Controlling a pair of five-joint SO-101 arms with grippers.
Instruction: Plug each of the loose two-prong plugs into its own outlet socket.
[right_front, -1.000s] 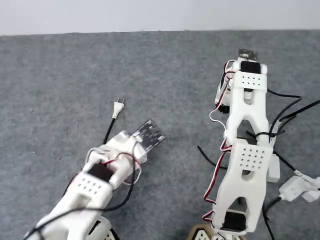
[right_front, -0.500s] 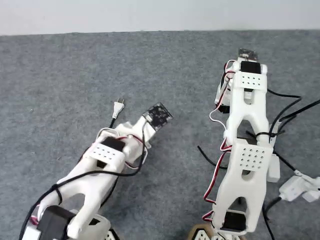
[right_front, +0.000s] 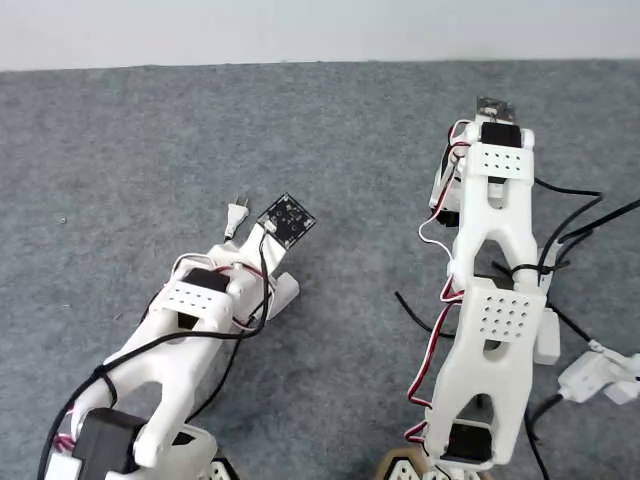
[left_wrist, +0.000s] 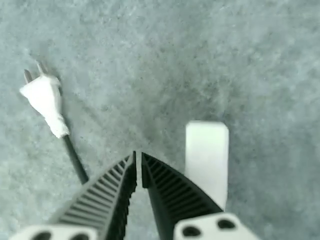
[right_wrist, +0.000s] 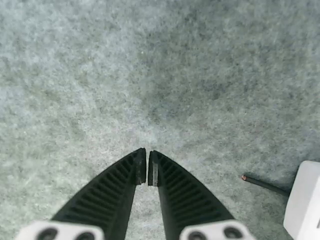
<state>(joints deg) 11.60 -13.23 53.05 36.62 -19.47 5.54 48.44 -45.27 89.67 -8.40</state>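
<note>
High view: the white two-prong plug (right_front: 237, 213) lies flat on the grey felt tabletop (right_front: 120, 150). Its prongs point away from the arms, and its black cord (right_front: 217, 265) trails back under the left arm (right_front: 190, 330). That arm's front end sits just to the right of the plug.

Over to the left wrist view: the left pincer (left_wrist: 138, 161) is clenched, its black ribbed fingers (left_wrist: 107, 195) pressed tip to tip with nothing between them. The plug is near those tips but clear of them, loose on the felt. Across the pincer from the plug lies a white rectangular block (left_wrist: 206, 152); whether it's a socket, I can't tell.

Well to the right of the plug in the high view, the right arm (right_front: 490, 300) stretches out over the tabletop. Right wrist view: the right pincer (right_wrist: 147, 167) is clenched too, empty, above bare felt. Close by it are a thin black wire with a bare copper end (right_wrist: 262, 185) and a white block (right_wrist: 305, 205) cut off by the frame edge. Farthest from the plug, beyond the right arm, white connector pieces (right_front: 590, 375) sit on black cables.
</note>
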